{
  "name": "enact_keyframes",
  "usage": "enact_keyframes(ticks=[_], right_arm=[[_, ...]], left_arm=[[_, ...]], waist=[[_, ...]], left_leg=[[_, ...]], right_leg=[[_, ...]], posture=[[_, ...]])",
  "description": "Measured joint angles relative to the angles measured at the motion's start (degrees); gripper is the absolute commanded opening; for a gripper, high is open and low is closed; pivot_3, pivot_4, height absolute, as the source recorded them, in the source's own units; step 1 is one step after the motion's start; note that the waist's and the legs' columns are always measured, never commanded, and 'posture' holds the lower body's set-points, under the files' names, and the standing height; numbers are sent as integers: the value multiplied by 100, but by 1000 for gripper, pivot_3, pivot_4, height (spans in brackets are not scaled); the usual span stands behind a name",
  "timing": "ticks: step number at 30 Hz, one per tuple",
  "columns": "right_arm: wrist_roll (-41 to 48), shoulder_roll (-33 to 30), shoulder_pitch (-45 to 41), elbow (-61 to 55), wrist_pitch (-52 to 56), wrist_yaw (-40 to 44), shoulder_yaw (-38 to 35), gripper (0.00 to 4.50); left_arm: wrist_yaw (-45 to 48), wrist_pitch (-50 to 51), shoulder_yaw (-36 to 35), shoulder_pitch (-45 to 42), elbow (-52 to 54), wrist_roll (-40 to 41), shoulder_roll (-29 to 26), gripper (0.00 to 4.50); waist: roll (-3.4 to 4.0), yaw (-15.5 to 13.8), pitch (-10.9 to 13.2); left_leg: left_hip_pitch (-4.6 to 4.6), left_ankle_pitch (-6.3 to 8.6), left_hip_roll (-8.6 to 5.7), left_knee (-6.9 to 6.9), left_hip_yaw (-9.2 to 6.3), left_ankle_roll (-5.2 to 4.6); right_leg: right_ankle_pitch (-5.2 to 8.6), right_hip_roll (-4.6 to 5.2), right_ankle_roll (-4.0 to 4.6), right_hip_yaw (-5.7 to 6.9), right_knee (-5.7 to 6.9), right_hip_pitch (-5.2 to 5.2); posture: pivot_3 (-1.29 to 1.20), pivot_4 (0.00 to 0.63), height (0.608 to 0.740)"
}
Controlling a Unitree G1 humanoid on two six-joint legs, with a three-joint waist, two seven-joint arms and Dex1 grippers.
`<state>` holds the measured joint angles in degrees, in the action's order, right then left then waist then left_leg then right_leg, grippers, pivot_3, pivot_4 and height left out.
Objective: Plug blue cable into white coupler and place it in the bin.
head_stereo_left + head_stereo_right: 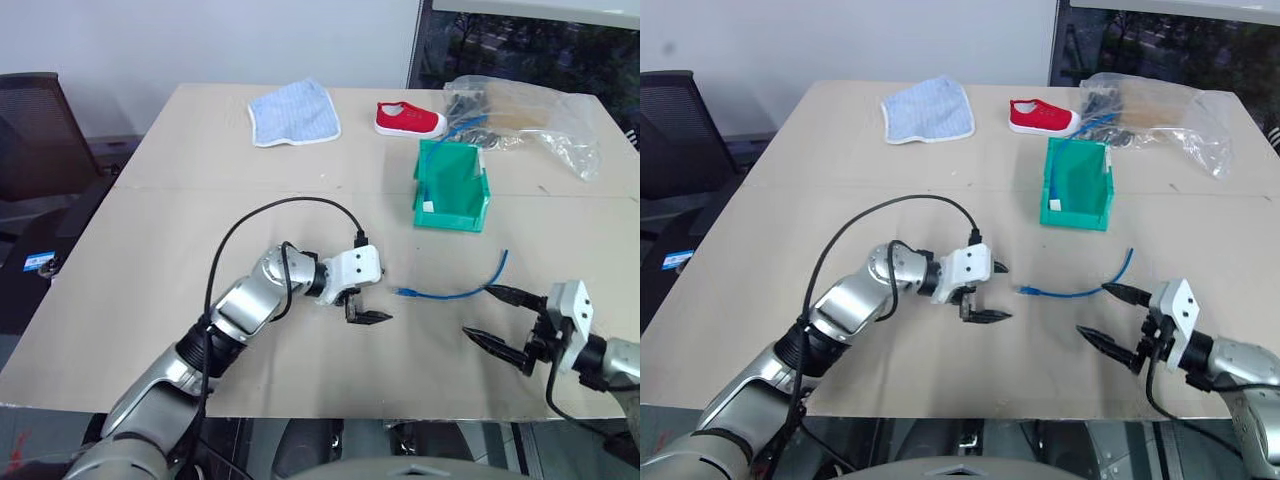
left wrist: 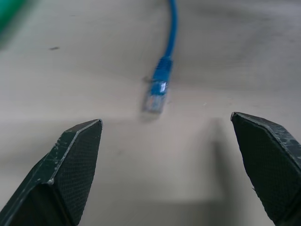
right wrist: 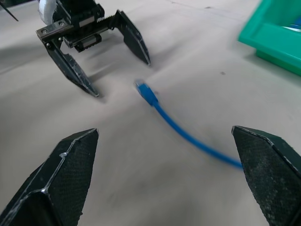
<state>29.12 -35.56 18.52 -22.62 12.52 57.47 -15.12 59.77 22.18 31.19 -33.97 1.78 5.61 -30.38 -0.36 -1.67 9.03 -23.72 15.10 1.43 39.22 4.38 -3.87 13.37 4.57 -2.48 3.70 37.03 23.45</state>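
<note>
- Work surface: a beige, flat-topped table (image 1: pixel 200 200) carries every item noted below.
- Blue cable (image 1: pixel 455 290): a thin light-blue wire lying loose on the table in a shallow curve, between the two grippers. Its small clear plug (image 2: pixel 155 100) is at the end nearer the left gripper; the other end rises toward the bin's side of the table, just beside the right gripper's fingertips. Nothing grips it.
- Left gripper (image 1: pixel 362 308): two black fingers spread wide apart, empty. It sits low over the table, just short of the plug end, with the plug lying ahead of the gap between its fingers, apart from both.
- Right gripper (image 1: pixel 497 318): black fingers (image 3: pixel 51 188) wide apart, holding nothing. It is near the table's front edge, pointing toward the left gripper, with the cable lying across the table ahead of it.
- Bin (image 1: pixel 452 186): a small teal-green plastic box with a slanted front, upright on the table beyond the cable, well apart from both grippers.
- White coupler: cannot be made out.
- Other items at the far side of the table: a light-blue folded cloth (image 1: pixel 293 112), a small red shoe (image 1: pixel 409 119), and a clear crinkled plastic bag (image 1: pixel 530 120) just beyond the bin.
</note>
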Motion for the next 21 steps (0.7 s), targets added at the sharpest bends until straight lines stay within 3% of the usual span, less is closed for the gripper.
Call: enact_keyframes(ticks=[11,12,14,16,21], right_arm=[[-31,40,197,-121,-294,-202,-64,4481],[-33,40,199,-120,-301,-210,-64,4500],[-36,40,199,-120,-316,-221,-64,4500],[-42,38,210,-120,-346,-235,-64,4500],[-46,33,266,-120,-376,-263,-64,4500]], left_arm=[[485,-587,18,-633,-1298,-277,544,4500],[523,-635,9,-643,-1357,-297,570,4101],[564,-660,8,-648,-1366,-329,573,3783],[664,-698,8,-648,-1361,-366,555,3022],[787,-745,-61,-617,-1350,-375,558,505]], waist=[[0,30,0],[0,25,-1],[-1,22,-1],[-1,24,-1],[0,30,-2]], left_leg=[[-4,2,-2,1,-4,-3],[-3,2,-2,2,-4,-3],[-3,2,-2,3,-5,-4],[-3,2,-2,3,-4,-4],[-3,2,-1,2,-5,-4]], right_leg=[[1,1,0,2,1,0],[0,1,0,2,1,0],[0,2,0,2,1,0],[1,2,0,1,2,0],[1,2,0,2,2,0]], posture=[[0,150,740],[0,150,740],[0,150,740],[0,150,740],[0,150,740]])
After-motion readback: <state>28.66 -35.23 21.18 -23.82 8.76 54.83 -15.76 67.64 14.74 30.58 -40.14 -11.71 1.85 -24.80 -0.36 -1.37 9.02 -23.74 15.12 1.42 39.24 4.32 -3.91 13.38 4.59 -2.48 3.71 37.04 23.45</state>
